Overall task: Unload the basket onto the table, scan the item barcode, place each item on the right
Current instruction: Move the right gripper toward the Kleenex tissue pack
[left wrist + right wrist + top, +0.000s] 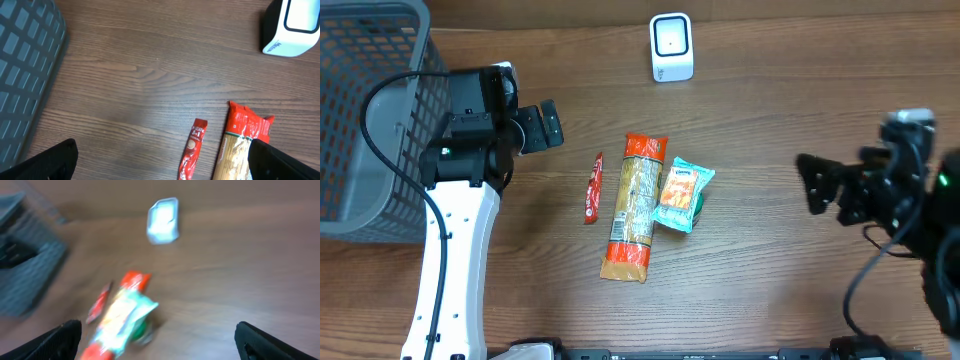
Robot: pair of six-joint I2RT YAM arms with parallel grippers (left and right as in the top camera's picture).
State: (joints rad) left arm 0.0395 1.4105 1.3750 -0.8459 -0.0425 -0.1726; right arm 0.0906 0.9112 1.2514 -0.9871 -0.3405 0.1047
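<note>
overhead view: a wooden table with three packaged items lying flat near its middle. the long pasta packet, orange with a red top end, lies lengthwise from the far side toward the near side. the teal snack packet lies tilted against the pasta packet's right edge, touching it. the thin red sachet lies just left of the pasta packet, with bare wood between them. none of the three is held or touched by either arm.

the white barcode scanner stands at the far side of the table, well apart from the items, with its pale window facing up toward the camera. a grey mesh basket fills the far left corner.

the left gripper hangs beside the basket, pointing toward the items. its two fingers are spread wide, with nothing between them (in the left wrist view they sit at the bottom corners, with the sachet and the top of the pasta packet on the wood between). the right gripper hangs over bare table to the right of the items. its fingers are likewise spread and empty. the right wrist view is blurred, but the scanner, the teal packet and the sachet can be made out.
</note>
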